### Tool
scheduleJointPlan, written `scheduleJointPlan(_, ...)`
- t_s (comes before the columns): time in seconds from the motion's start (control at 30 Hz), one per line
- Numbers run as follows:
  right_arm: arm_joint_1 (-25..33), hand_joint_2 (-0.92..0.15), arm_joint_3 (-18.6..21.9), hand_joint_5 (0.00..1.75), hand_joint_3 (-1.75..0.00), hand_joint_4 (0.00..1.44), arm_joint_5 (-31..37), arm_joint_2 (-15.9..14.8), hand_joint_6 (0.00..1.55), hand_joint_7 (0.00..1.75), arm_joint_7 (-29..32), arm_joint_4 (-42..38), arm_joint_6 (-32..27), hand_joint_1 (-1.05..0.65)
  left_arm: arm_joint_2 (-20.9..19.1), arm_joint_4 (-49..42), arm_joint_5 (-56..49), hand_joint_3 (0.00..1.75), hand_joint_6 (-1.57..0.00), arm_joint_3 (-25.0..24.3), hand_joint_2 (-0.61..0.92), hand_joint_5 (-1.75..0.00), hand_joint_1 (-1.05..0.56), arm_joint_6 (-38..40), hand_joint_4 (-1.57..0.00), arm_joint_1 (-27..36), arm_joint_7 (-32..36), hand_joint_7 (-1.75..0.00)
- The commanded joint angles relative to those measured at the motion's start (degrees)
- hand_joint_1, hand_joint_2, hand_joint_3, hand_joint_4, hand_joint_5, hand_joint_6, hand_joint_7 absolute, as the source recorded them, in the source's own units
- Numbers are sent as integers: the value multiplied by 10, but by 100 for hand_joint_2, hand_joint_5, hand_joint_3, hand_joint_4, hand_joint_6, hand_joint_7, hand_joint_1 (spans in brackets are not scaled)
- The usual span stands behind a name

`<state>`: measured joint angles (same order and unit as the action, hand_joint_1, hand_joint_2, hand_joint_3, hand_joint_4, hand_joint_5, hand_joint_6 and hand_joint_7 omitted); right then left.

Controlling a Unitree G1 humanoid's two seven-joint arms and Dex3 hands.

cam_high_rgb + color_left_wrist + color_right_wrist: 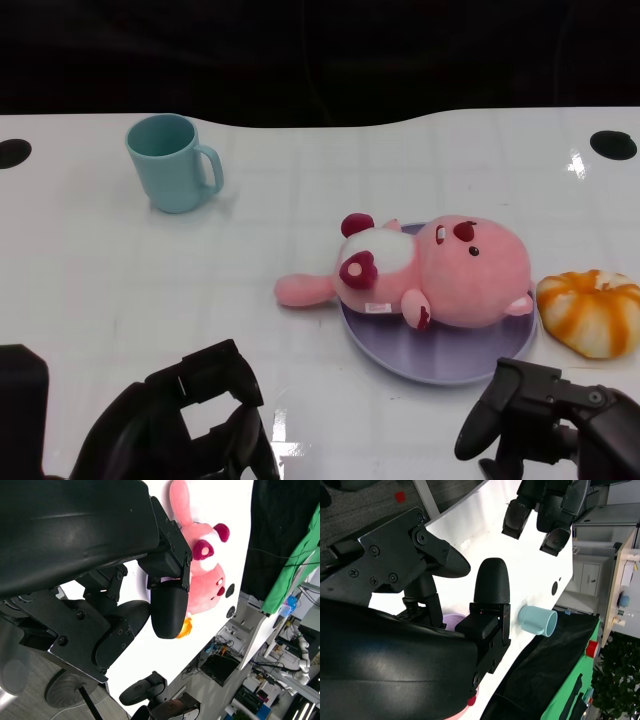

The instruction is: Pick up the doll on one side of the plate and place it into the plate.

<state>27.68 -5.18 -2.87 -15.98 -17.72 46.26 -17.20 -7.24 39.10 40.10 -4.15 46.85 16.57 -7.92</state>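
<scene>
Doll: pink plush doll [440, 275] with white belly and dark red patches lies on its side, body and head over the round lavender plate [440, 362], one long ear or limb trailing past the plate's rim onto the white bench [150, 290].
Plate: sits toward the robot's right on the bench, the doll covering most of it; only the near crescent shows bare.
Left robot hand: left robot hand [195, 420] is low at the near edge, well apart from the doll, fingers nearly closed and holding nothing.
Right robot hand: right robot hand [545, 420] is near the plate's near rim, not touching it, fingers apart and empty.
Other things: teal plastic mug [172, 163] stands upright far to the left; orange-and-white striped soft toy [592, 312] rests just beside the plate on the right.
Progress: placement looks essentially done, since the doll rests on the plate and neither hand grips it.
Risk: doll overhangs the rim, so a brush from the right robot hand as it moves could tip it off or slide the plate.
Risk: a nudge to the plate could also shove the striped toy beside it.
</scene>
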Motion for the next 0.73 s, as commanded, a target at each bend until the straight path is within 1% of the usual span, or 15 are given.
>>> scheduleJointPlan(0.03,5,-56,6,169,-107,65,-6,-8,57,138,-4,0,8,-12,-8,-2,0,132,-66,4,46,-175,-15,1,-80,2,2,-169)
scheduleJointPlan(0.57,1,-57,9,171,-106,63,-13,-7,55,138,-7,-1,1,-10,-17,-2,-19,143,-69,25,39,-175,-16,-24,-83,4,-6,-168)
scheduleJointPlan(0.73,0,-57,8,170,-105,64,-6,-8,55,139,-8,-7,13,-12,-19,-3,-25,144,-70,29,39,-175,-16,-26,-83,4,1,-169)
